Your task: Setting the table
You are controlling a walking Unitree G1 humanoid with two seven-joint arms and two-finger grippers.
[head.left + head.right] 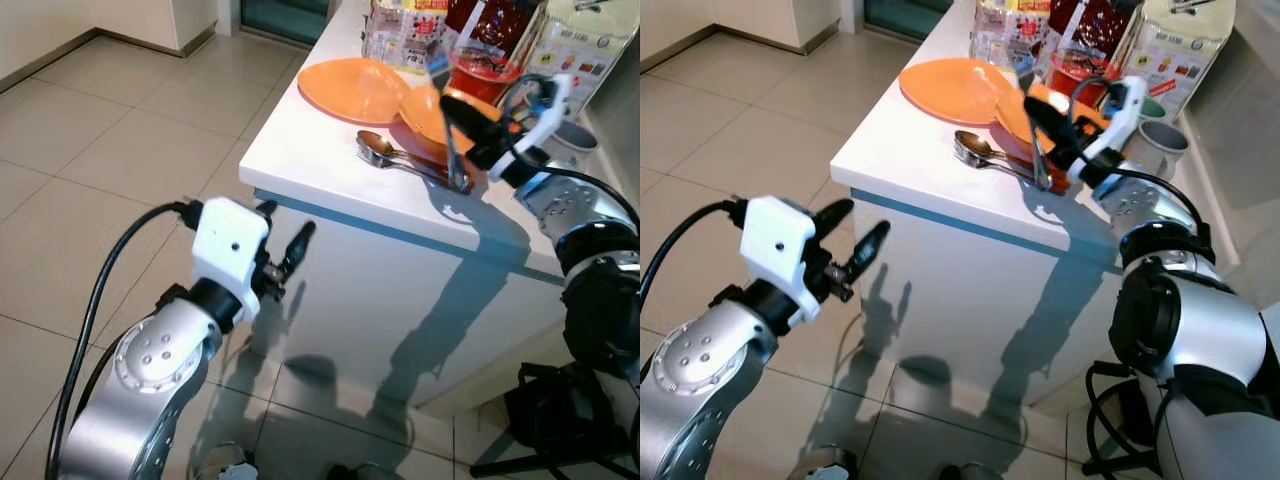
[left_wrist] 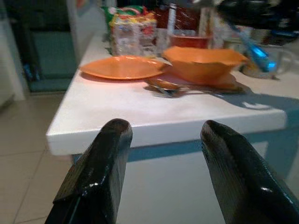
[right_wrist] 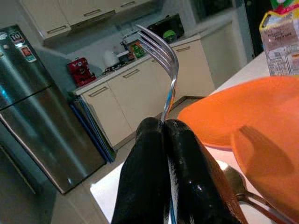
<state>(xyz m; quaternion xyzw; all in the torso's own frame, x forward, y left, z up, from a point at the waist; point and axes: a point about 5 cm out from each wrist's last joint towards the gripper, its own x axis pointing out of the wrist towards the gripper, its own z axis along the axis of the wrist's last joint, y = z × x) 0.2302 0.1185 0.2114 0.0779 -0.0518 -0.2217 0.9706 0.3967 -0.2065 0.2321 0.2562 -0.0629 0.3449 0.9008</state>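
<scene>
- Our left gripper [image 1: 285, 245] hangs off the corner of the white countertop [image 1: 320, 165], a little above its height, its two black fingers [image 2: 100, 177] spread wide with nothing between them; straight ahead of those open jaws, across the counter edge, sit the dishes.
- Beyond the jaws we count one flat round orange plate [image 1: 352, 88] and, just beside it, one deep orange bowl [image 2: 203, 61] resting on what looks like a second orange plate, though we cannot tell for sure. Rigid and light-looking, probably plastic; a rim pinch should serve.
- In front of the bowl lies one shiny metal spoon [image 1: 378, 146], with more cutlery touching it that we cannot count. It looks thin, stiff and slick, lying flat on the counter, so the handle is the place to take it.
- Our right gripper [image 3: 164, 133] is over the counter by the bowl, fingers clenched on the handle of one silver metal fork [image 3: 161, 56], tines standing out past the fingertips. It should be light and stiff, but polished steel in a narrow pinch could swivel.
- Behind the jaws stand printed cartons and packets [image 1: 405, 30] and one red-filled cup [image 1: 482, 70].
</scene>
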